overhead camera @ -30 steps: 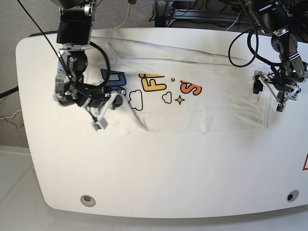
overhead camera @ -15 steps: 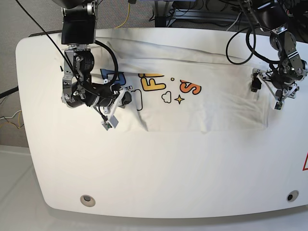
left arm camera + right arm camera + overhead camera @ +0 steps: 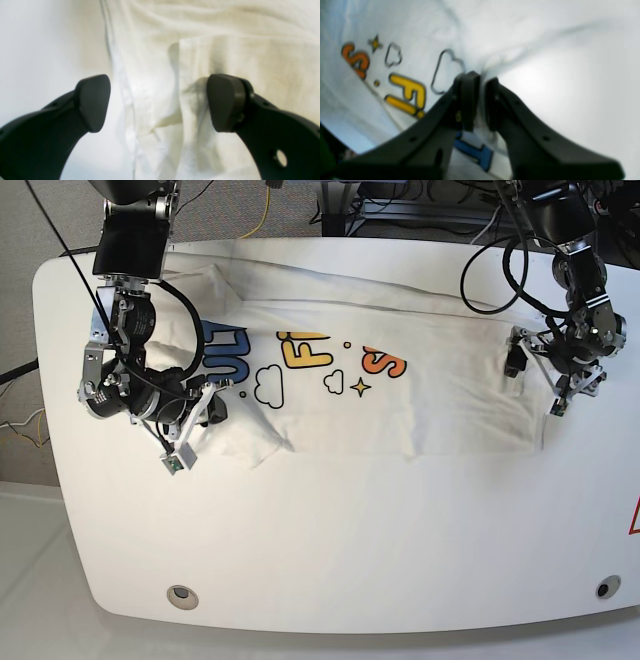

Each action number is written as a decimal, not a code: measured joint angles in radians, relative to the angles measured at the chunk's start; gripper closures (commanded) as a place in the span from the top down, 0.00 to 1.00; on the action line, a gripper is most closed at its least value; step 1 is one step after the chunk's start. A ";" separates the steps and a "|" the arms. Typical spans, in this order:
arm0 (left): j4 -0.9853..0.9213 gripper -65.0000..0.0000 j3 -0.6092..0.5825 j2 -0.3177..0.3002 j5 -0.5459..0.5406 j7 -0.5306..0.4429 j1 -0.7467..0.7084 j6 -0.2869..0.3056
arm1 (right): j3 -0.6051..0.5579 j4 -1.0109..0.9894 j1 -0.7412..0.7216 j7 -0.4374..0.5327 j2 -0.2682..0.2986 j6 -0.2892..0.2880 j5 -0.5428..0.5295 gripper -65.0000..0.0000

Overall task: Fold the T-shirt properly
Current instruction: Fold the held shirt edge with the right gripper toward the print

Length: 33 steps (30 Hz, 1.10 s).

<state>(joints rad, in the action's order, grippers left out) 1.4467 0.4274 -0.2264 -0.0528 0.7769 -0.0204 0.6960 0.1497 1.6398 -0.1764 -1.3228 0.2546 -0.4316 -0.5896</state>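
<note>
Base view: we see the white table (image 3: 330, 550) w/ the T-shirt (image 3: 440, 395) spread across its far half.
Surroundings: two round holes in the table's near edge, one at (image 3: 181, 595); cables and grey floor behind; nothing lies on the shirt besides the arms.
T-shirt axis: long axis runs left-right in the base view; printed letters read sideways to us, approx. mid-cloth.
Right gripper (image 3: 480, 82): jaws nearly together, pinching a cloth fold by the blue letter.
Left gripper (image 3: 158, 102): jaws wide apart, straddling the shirt's edge, gripping nothing.
</note>
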 measured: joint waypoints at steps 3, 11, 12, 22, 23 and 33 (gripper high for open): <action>0.003 0.87 -0.081 -0.003 -0.004 -0.012 0.005 -0.010 | -0.004 -0.010 -0.001 -0.002 0.027 -0.006 -0.041 0.06; 0.003 0.88 -0.093 0.040 -0.023 -0.006 0.022 0.012 | -0.027 -0.029 -0.036 0.005 0.030 -0.021 0.004 0.04; 0.001 0.88 -0.081 0.044 -0.023 -0.002 0.026 0.012 | -0.046 -0.042 -0.041 0.005 0.016 -0.023 0.019 0.04; 0.002 0.88 -0.041 0.037 -0.008 0.012 0.036 0.001 | -0.121 -0.224 -0.060 0.048 -0.043 -0.029 -0.001 0.34; 0.002 0.88 -0.040 0.032 -0.008 0.011 0.034 0.001 | -0.111 -0.244 -0.066 0.047 -0.037 -0.029 0.010 0.37; -0.002 0.88 -0.041 0.008 -0.006 0.004 0.035 0.001 | 0.024 -0.276 -0.080 0.045 -0.047 -0.022 0.015 0.34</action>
<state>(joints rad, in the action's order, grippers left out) 1.4452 0.3862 -0.2188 -0.0589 0.7811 0.0143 0.6971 0.1738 1.3640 -0.2569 -1.2778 0.2077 -0.4534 -0.5743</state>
